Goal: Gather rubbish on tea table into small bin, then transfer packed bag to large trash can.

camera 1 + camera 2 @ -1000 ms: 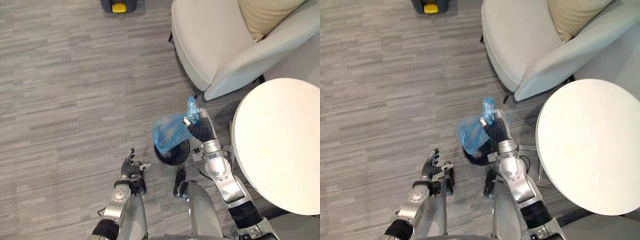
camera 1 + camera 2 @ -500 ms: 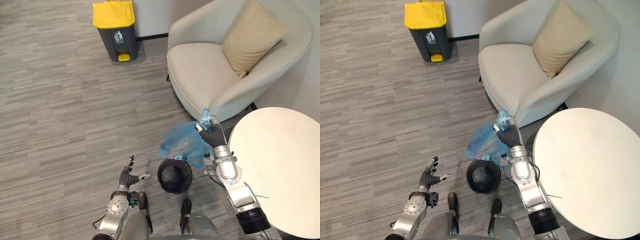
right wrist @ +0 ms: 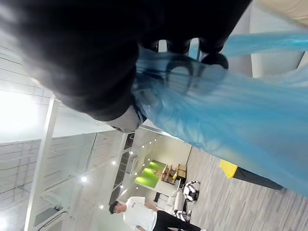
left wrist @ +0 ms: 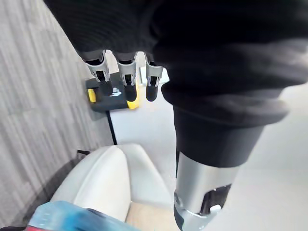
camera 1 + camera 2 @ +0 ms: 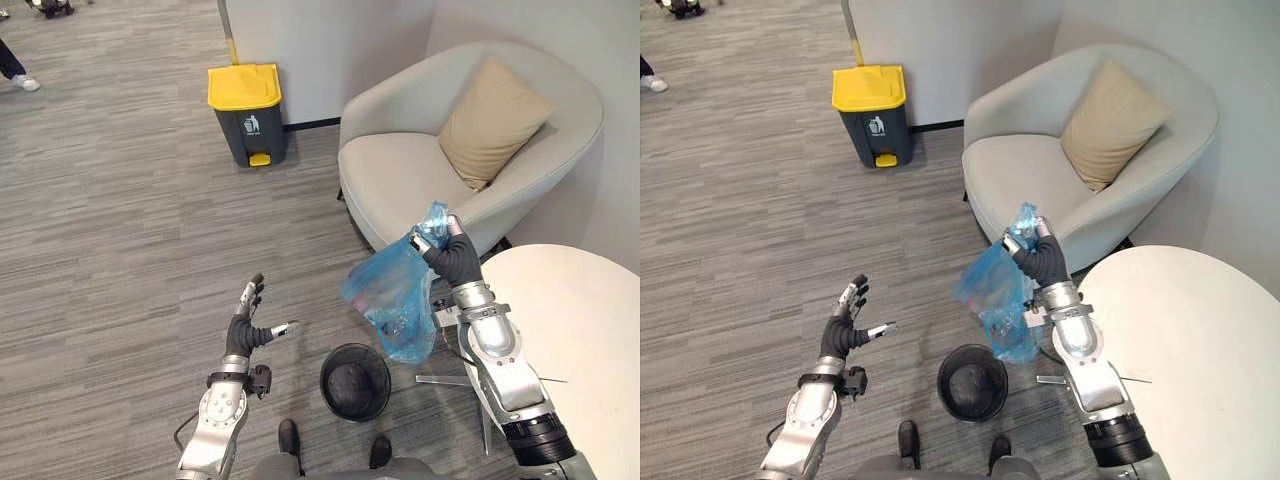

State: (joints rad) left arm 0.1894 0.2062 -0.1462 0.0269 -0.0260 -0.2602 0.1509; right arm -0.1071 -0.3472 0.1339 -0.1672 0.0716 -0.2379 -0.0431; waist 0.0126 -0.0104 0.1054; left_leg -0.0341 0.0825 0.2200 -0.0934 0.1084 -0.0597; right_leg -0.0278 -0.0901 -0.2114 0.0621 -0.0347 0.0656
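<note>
Above the small black bin [image 5: 355, 381], my right hand [image 5: 455, 258] grips the gathered neck of the blue rubbish bag [image 5: 395, 300], which hangs clear of the bin beside the tea table [image 5: 580, 330]. My left hand [image 5: 245, 335] is held out, empty, with its fingers spread. The yellow-lidded trash can [image 5: 247, 112] stands well apart by the wall.

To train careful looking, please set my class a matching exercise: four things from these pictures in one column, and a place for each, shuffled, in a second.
Things
1. bag
2. small bin
3. yellow-lidded can
4. cushion

Places
A. on the armchair
B. by the wall
C. in the right robot hand
D. on the floor near the table

Pairs: 1-C, 2-D, 3-B, 4-A
</note>
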